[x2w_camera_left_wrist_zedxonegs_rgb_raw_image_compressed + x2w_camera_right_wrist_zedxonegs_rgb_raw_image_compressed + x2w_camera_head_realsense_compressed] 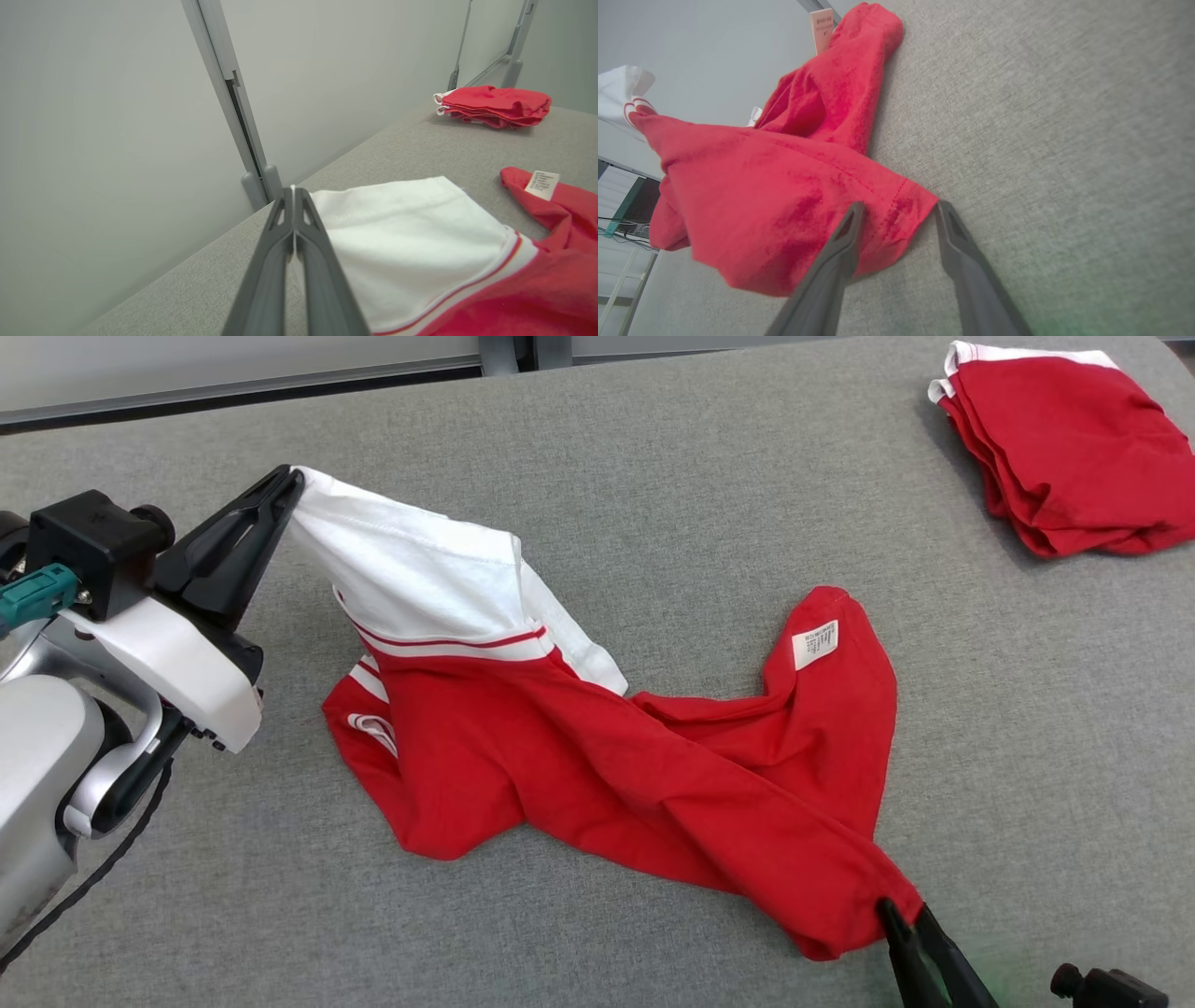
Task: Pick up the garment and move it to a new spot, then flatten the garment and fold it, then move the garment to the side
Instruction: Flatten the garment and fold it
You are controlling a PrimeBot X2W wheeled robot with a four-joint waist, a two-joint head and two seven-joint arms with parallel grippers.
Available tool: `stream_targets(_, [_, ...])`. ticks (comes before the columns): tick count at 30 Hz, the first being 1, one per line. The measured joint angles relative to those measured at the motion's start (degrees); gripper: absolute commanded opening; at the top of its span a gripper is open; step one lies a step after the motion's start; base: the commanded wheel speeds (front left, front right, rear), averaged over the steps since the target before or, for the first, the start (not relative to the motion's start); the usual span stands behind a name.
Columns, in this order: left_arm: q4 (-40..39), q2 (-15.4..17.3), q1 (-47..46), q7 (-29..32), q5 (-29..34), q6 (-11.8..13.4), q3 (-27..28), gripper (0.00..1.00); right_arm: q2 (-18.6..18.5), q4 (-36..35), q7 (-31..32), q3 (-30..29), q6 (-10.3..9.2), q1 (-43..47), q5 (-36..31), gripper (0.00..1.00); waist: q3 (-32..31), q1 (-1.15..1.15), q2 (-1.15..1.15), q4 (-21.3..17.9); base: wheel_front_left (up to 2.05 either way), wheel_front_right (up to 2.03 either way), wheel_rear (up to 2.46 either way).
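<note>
A red garment point(597, 756) with a white sleeve and a white label lies crumpled across the grey table point(653, 476). My left gripper point(294, 481) is shut on the tip of the white sleeve and holds it lifted at the left; in the left wrist view its fingers point(294, 191) meet on the white cloth point(411, 242). My right gripper point(901, 910) is at the garment's lower right corner. In the right wrist view its fingers point(899, 207) stand apart, with the red hem corner point(901, 205) between them.
A folded stack of red garments point(1074, 457) with white trim sits at the table's far right corner, also in the left wrist view point(495, 105). A pale wall with a grey post point(233, 93) runs along the table's far edge.
</note>
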Motion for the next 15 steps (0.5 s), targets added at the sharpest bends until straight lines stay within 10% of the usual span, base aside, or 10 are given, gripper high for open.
stream_targets(5, [-0.16, 0.19, 0.00, -0.01, 0.07, 0.34, -0.01, 0.00, 0.02, 1.08, 0.01, 1.59, 0.00, -1.45, 0.48, 0.00, 0.20, 0.00, 0.00, 0.20, 0.00, 0.00, 0.00])
stream_targets(15, [-1.52, 1.82, 0.43, -2.68, 0.32, 1.14, 1.13, 0.00, -2.45, -6.99, 0.09, -6.84, 0.00, -0.29, -5.33, 0.00, -2.13, 0.00, 0.00, -0.86, 0.00, 0.00, 0.00])
